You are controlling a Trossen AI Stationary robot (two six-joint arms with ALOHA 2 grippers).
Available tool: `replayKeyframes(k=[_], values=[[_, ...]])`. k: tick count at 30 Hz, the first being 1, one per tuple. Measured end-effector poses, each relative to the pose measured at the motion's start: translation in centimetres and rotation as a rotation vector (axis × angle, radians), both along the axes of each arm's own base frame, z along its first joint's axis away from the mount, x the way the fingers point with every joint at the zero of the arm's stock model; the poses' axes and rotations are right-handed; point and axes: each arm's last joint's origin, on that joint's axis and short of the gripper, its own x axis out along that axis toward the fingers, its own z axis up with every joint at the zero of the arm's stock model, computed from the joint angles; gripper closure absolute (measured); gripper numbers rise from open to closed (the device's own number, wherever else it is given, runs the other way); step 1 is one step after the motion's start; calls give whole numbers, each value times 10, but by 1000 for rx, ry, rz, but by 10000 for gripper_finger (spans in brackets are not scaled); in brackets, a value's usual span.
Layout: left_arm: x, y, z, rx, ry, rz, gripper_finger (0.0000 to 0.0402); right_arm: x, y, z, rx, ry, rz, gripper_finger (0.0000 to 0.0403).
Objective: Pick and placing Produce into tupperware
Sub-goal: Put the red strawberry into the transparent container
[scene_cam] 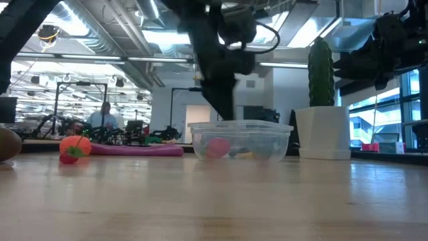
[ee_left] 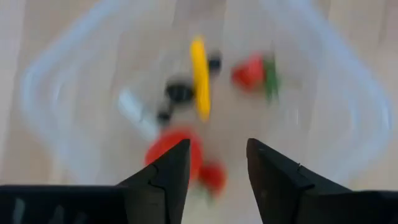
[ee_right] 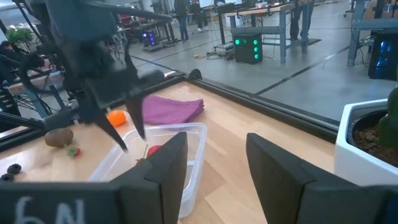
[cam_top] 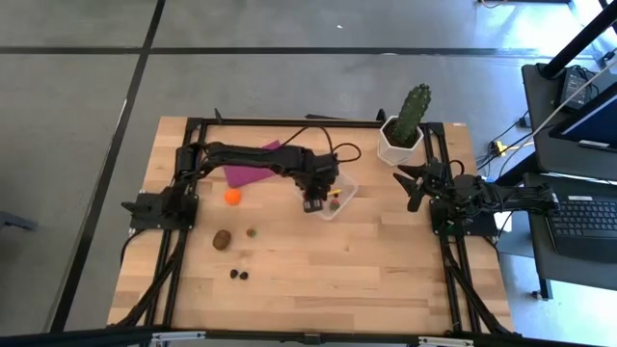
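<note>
L gripper (cam_top: 318, 201) over tupperware (cam_top: 343, 200), jaws parted, empty | orange ball (cam_top: 232, 196) well beyond tupperware's cloth-side wall, L arm nearer | R gripper (cam_top: 413, 183) parted, idle by cactus-side wall

A green cactus (cam_top: 415, 108) stands upright in a white pot (cam_top: 398, 144) at the table's (cam_top: 318, 280) far right corner. A purple cloth (cam_top: 253, 164) lies flat at the far edge, left of centre. Beyond the table, a person (scene_cam: 105, 116) sits at a bench, and a laptop (cam_top: 581, 217) rests on a desk to the right
</note>
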Motion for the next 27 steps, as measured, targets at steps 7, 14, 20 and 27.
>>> replayKeyframes(k=[7,14,20,27], values=[[-34,-17,53,-45,330,-31,265,0,0,0,0,2,0,234],[-74,-40,86,-54,400,-40,279,0,0,0,-3,7,0,234],[-121,-57,124,-31,258,72,290,0,0,-1,-2,8,0,234],[-167,-75,144,53,-5,259,304,0,0,0,-4,6,0,234]])
